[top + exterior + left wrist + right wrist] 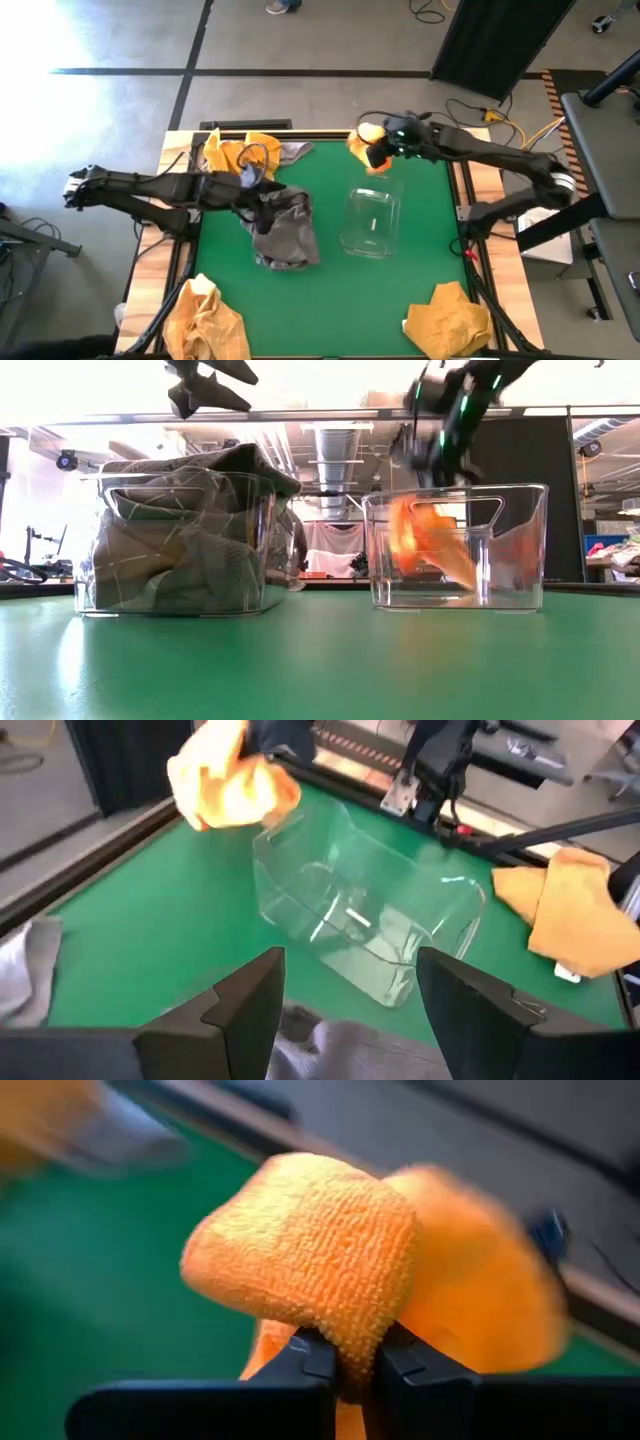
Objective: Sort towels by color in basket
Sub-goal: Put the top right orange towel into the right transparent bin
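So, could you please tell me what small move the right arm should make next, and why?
Probably carry it sideways until it hangs over the empty clear bin, then lower. The right claw is shut on a yellow towel held beyond the bin's far rim, while grey towels fill the other bin, under the open left claw.

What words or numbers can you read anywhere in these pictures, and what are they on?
There are none that can be read.
The clear bins are plain, with no labels.
The yellow towel held in the right tool has no tag showing.
The grey towels in the other bin show no print.
The green table has no marks.
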Robot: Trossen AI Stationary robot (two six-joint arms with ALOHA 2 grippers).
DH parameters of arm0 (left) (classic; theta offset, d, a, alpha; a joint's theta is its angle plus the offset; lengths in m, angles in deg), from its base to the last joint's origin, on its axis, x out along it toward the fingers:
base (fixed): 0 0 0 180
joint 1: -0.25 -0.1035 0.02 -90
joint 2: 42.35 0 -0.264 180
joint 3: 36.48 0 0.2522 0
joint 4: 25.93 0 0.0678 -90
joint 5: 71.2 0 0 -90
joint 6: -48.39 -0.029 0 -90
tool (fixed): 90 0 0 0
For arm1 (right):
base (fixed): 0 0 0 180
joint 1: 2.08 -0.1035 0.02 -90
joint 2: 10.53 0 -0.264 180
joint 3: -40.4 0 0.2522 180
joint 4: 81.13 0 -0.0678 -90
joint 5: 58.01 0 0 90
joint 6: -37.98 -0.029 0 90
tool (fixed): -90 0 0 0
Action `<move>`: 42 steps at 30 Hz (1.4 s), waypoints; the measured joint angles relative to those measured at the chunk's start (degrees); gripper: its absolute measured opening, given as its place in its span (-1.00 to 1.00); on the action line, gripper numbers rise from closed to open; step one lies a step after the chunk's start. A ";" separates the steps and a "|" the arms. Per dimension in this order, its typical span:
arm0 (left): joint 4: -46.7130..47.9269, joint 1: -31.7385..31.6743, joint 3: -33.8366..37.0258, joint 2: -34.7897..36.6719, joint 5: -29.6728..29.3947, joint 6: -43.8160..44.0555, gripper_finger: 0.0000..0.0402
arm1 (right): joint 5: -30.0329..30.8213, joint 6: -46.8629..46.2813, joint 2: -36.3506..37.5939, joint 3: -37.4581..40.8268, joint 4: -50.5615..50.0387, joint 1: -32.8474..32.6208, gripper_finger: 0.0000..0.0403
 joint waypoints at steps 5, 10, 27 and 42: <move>-1.88 -0.52 1.15 3.96 -0.71 -2.30 0.06 | -0.64 -0.93 9.89 -3.04 4.57 -10.79 -0.94; -2.58 -0.54 1.19 7.83 -1.42 -3.24 0.06 | -4.34 -0.46 16.73 -4.31 6.20 -23.73 -0.94; 9.22 1.65 1.22 15.35 3.66 5.04 0.06 | 12.00 -16.63 17.39 -0.91 -8.18 -35.77 -0.94; 42.62 -6.30 1.24 16.25 -4.14 23.43 0.06 | 6.73 -17.12 1.90 6.75 -8.08 -35.42 -0.82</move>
